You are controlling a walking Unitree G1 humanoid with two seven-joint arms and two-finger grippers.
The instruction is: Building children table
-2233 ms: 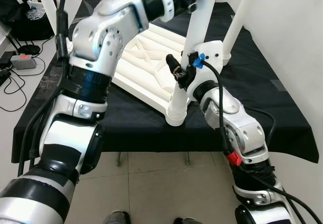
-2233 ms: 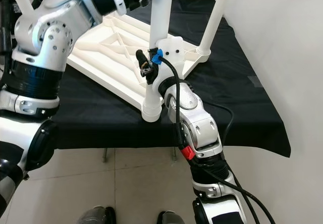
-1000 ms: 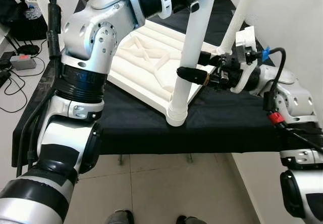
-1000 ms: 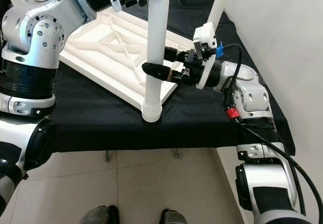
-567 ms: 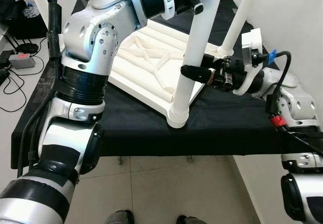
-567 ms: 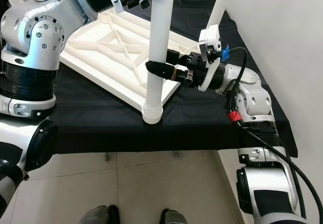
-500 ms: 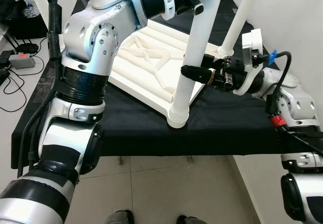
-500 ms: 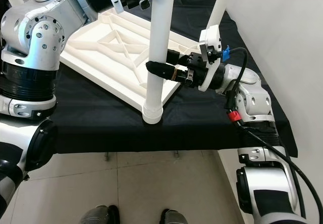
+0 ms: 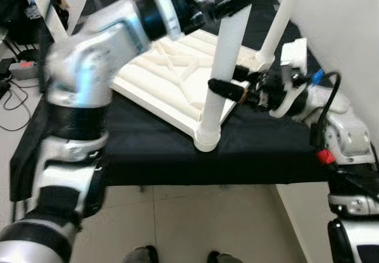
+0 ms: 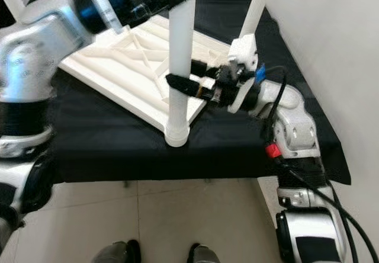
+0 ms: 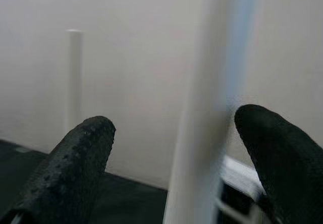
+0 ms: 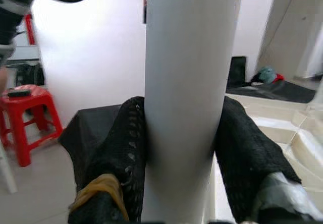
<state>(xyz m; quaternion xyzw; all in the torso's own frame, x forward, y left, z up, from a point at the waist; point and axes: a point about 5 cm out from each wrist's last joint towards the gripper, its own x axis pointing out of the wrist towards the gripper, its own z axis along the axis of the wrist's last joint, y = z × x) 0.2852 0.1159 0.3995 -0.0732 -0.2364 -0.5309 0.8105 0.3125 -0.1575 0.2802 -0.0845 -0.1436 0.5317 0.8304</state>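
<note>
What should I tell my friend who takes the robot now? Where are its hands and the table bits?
Right gripper: shut on the near leg, low down.
Left gripper: open around that leg's upper part, blurred.
Tabletop: upside down on the black cloth.
Done: near leg stands in its corner socket; far leg stands too.
Left: whether the near leg is seated can't be told; other legs.

left arm point(image 9: 100, 67) blurred in motion, swung leftward, lower

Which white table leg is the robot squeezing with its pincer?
The near leg, standing at the front corner of the upside-down tabletop. The right pincer is clamped on it. The far leg by the wall stands free.
</note>
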